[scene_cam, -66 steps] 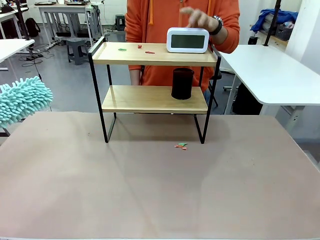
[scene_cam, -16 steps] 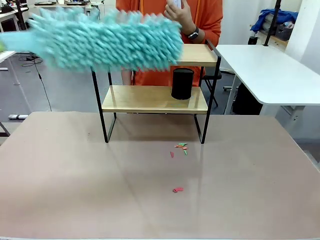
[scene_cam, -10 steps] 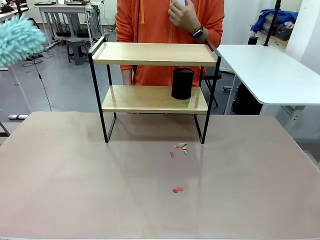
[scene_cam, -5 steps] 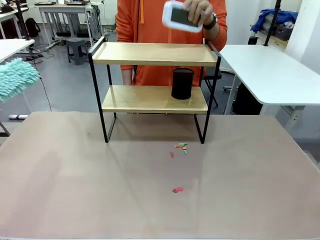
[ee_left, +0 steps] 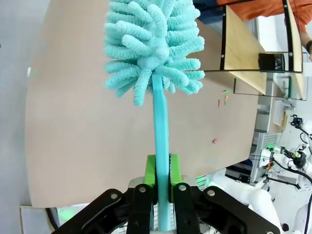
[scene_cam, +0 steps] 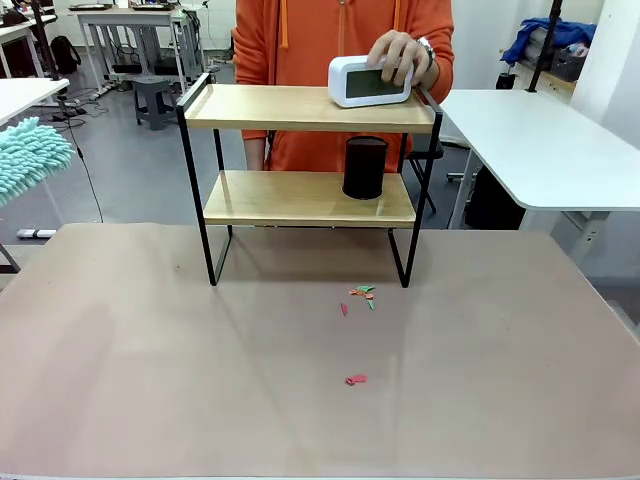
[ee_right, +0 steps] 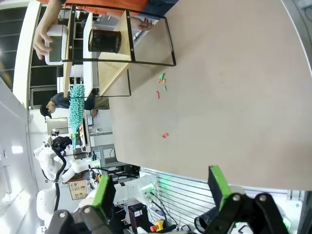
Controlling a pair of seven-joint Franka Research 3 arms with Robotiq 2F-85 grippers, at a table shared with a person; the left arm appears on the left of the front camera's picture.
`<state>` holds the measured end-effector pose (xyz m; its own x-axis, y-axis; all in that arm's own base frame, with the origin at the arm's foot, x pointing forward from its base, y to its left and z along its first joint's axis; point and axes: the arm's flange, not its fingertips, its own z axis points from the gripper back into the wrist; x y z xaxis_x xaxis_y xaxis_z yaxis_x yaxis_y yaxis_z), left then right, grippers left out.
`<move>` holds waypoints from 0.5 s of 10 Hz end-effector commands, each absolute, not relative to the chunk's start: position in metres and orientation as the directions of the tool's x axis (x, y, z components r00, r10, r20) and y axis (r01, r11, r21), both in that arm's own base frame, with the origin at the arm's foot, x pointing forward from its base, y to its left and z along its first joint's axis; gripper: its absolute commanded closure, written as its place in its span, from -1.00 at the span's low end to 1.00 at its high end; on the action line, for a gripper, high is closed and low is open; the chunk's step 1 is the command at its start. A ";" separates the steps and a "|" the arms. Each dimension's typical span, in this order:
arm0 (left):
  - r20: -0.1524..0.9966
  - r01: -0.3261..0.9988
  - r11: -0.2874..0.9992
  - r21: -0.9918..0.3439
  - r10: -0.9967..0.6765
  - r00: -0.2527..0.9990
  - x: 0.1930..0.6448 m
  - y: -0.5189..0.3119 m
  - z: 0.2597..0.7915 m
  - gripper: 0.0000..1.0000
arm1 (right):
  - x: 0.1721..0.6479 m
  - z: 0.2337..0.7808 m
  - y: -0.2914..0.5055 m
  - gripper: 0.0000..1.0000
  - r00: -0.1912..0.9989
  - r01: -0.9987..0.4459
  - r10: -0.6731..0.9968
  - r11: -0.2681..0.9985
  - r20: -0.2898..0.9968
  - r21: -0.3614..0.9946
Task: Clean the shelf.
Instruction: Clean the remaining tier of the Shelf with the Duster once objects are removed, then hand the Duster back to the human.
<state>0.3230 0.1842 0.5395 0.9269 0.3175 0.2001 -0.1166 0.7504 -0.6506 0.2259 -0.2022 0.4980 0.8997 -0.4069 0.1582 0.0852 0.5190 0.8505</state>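
Note:
The shelf (scene_cam: 280, 108) stands at the table's far side, its top board bare on the left. A person's hand (scene_cam: 400, 50) holds a white clock (scene_cam: 368, 82) on the right end of the top board. A black cup (scene_cam: 365, 167) sits on the lower board. My left gripper (ee_left: 162, 170) is shut on the handle of a teal fluffy duster (ee_left: 153, 44), whose head shows at the far left (scene_cam: 30, 160), off the table and well away from the shelf (ee_left: 241, 46). My right gripper (ee_right: 161, 192) is open with nothing in it, far back from the shelf (ee_right: 113, 68).
Small red and green scraps (scene_cam: 362, 293) lie on the brown table just in front of the shelf, and one more scrap (scene_cam: 355, 379) lies nearer to me. A white table (scene_cam: 540, 140) stands at the right, another (scene_cam: 20, 95) at the far left.
The duster swept across the top board and drew back to the far left. The scraps went from the top board to the table. The person lifted the clock and set it back down.

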 end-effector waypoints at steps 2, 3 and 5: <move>0.210 -0.093 0.759 -0.645 0.293 0.933 0.325 0.181 0.544 0.74 | 0.227 0.499 -0.201 -1.00 0.897 0.053 -0.402 0.512 0.185 0.857; 0.210 -0.093 0.759 -0.645 0.293 0.933 0.325 0.181 0.544 0.74 | 0.227 0.499 -0.201 -1.00 0.897 0.053 -0.402 0.512 0.185 0.857; 0.210 -0.093 0.759 -0.645 0.293 0.933 0.325 0.181 0.544 0.74 | 0.227 0.499 -0.201 -1.00 0.897 0.053 -0.402 0.512 0.185 0.857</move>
